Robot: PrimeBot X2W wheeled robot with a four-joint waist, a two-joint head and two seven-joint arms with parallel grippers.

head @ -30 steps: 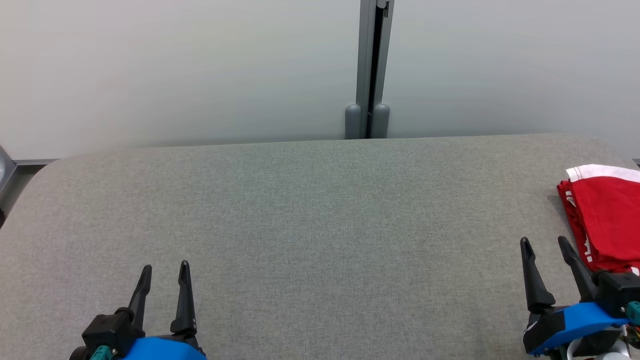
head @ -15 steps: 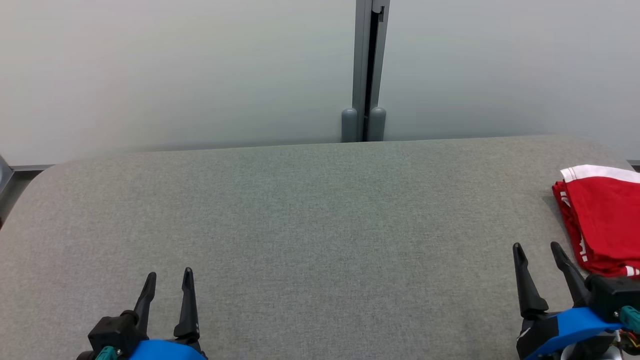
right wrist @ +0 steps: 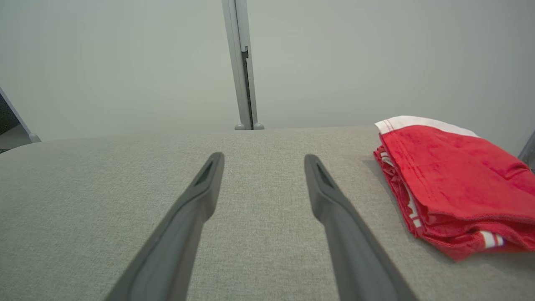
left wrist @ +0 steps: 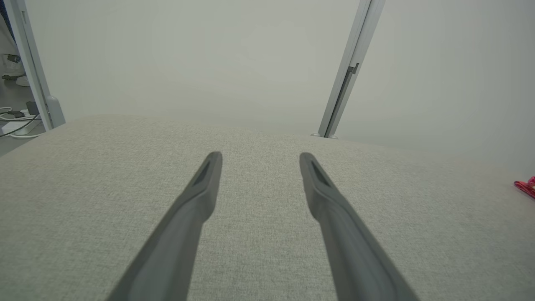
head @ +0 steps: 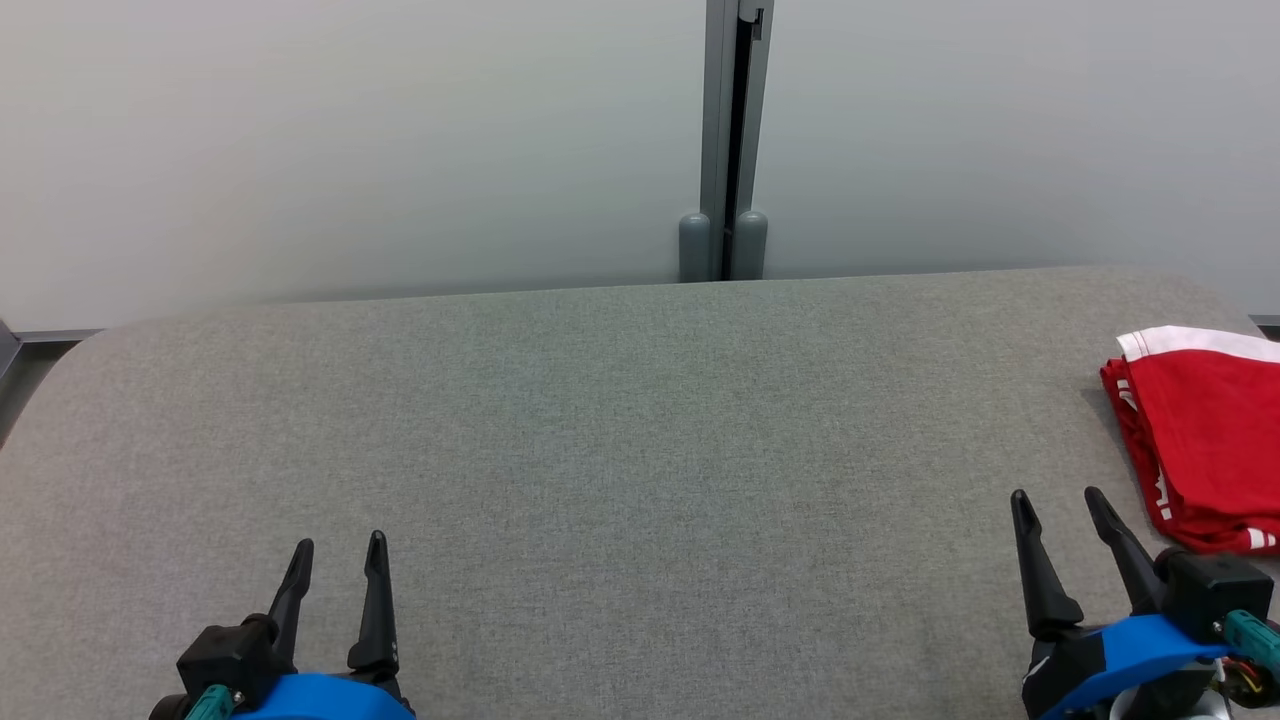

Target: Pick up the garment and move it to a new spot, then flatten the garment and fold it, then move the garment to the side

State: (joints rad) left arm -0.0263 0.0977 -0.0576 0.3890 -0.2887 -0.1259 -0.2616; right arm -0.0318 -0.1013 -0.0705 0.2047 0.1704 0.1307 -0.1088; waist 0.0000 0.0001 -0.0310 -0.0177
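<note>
A red garment with a white band lies folded at the far right edge of the grey table. In the right wrist view the folded garment sits to the right of my fingers, apart from them. My right gripper is open and empty, just left of the garment's near corner. At the lower left my left gripper is open with nothing between its fingers, far from the garment. The left wrist view catches a sliver of the red garment at its right edge.
A grey vertical post divides the pale wall panels behind the table. The table's rounded corners fall away at the left and right. Cables and floor show past the left edge.
The head camera has shifted slightly, so the whole picture slid left. Both grippers have drawn back a little toward the near edge. The garment lies still.
</note>
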